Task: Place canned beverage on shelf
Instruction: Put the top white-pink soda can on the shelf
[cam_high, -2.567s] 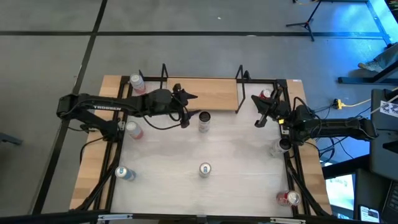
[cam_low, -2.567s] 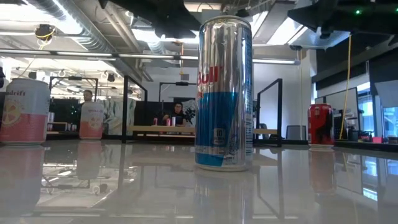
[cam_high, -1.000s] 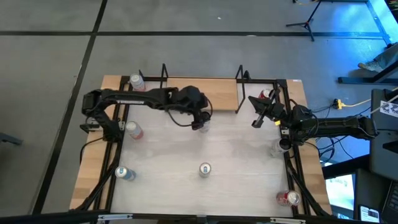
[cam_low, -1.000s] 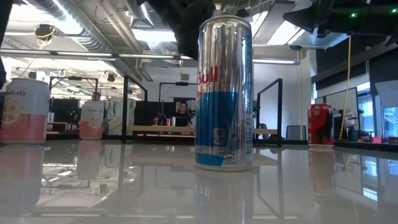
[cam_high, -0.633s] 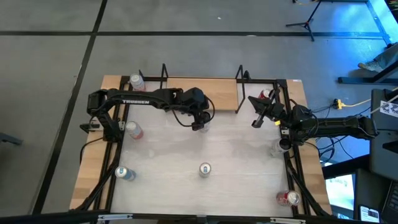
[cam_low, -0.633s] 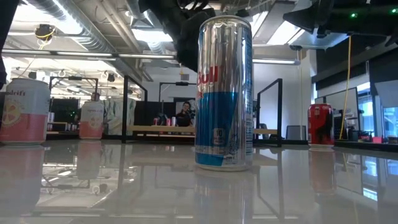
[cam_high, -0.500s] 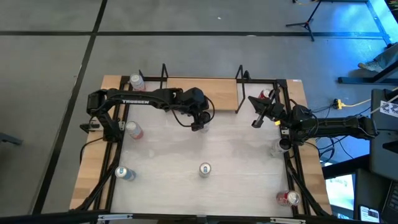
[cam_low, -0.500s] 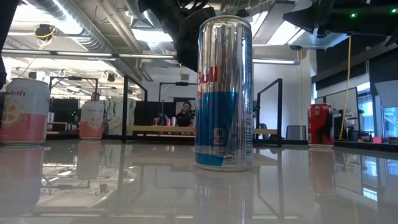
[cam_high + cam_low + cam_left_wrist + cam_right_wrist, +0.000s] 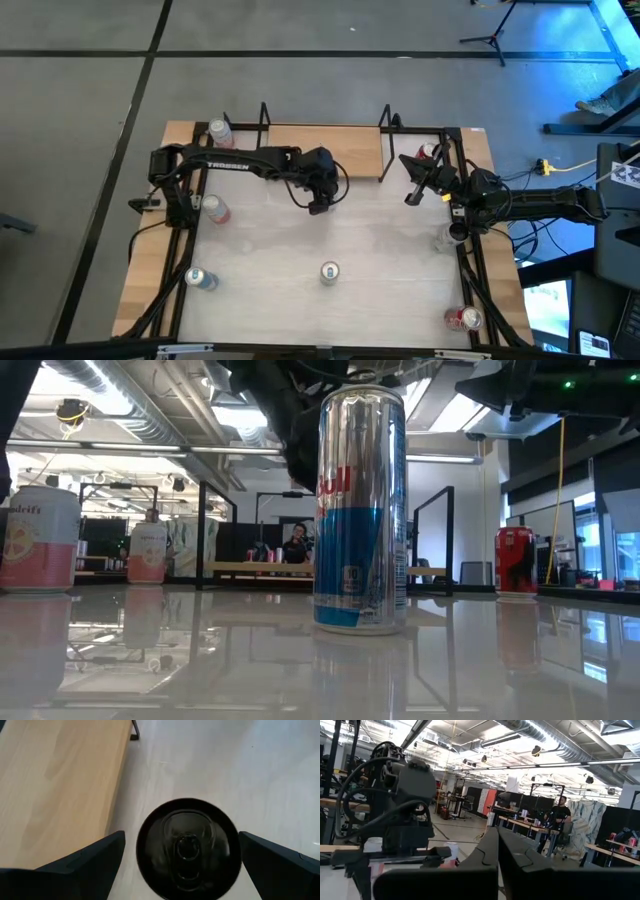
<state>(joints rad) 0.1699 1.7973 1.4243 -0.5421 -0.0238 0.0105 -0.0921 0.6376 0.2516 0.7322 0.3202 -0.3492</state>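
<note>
Front of table: blue-silver can (image 9: 329, 271) upright, untouched. Mid-table: left gripper (image 9: 179, 855) now directly over target can (image 9: 188, 848), having swung in from shelf side; fingers (image 9: 87, 862) spread wide either side of can top, not yet gripping. Can stands on table just beside shelf (image 9: 325, 150). Judgement: approach done; next descend, close, lift. Right gripper (image 9: 410, 196) pinched together, empty, parked near right edge.

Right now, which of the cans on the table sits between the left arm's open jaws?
The dark-topped can beside the shelf, directly under the left gripper; every other can stands clear of both arms.
</note>
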